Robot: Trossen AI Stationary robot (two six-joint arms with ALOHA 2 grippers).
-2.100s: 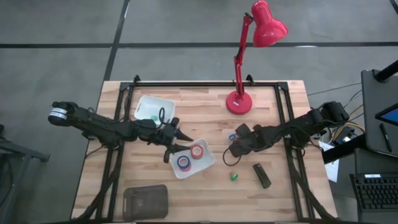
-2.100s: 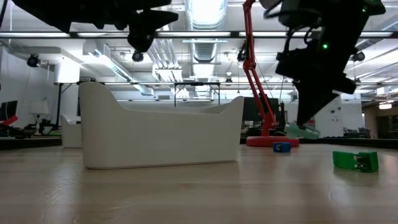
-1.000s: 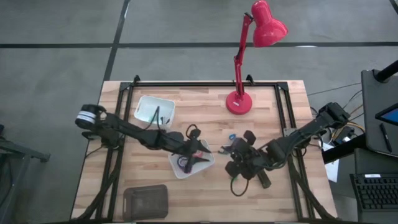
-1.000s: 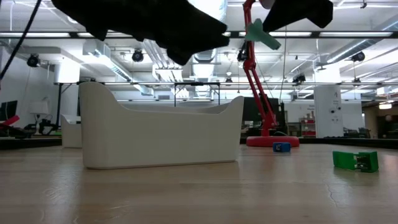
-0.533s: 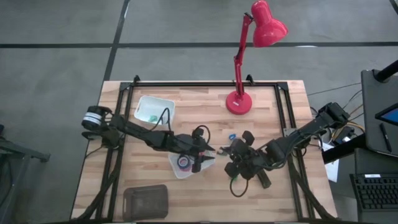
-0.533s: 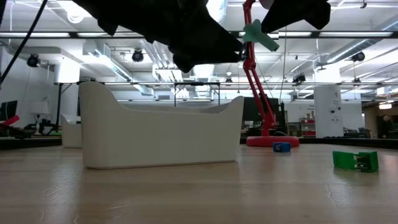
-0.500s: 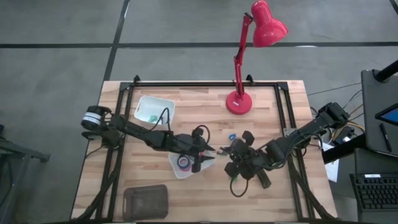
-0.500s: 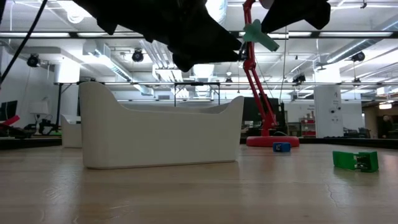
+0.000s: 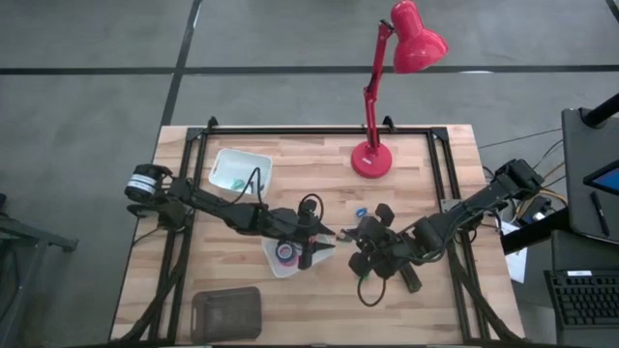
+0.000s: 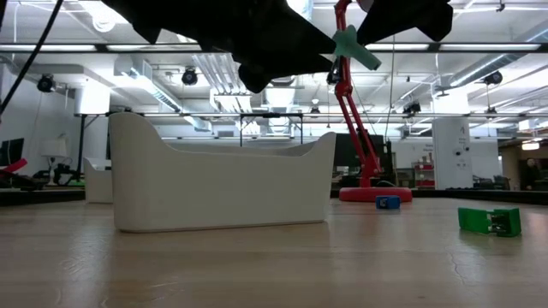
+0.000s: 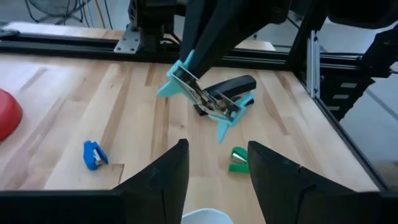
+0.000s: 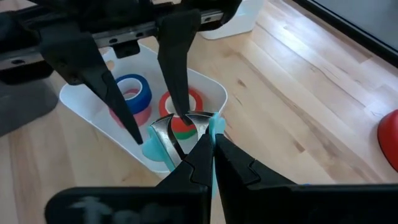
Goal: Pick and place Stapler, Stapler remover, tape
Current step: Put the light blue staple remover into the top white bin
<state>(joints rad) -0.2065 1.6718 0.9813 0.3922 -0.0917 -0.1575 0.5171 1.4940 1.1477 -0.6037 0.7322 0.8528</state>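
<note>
Barely any change from half a second back: right gripper [image 12: 208, 146] still clamped on the teal remover [image 11: 202, 98], held up off the surface just right of the bin [image 9: 321, 253]. Left gripper [image 11: 214, 165] nudged closer, jaws partly open, lined up on it. Smells like a handoff. Stapler [image 11: 227, 89] lying beyond the remover, half hidden. Tape [image 12: 134, 92] in the bin, mostly covered from above.

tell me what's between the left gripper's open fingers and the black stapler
In the left wrist view, the teal staple remover, held by the right gripper, hangs between the left gripper and stapler.
</note>
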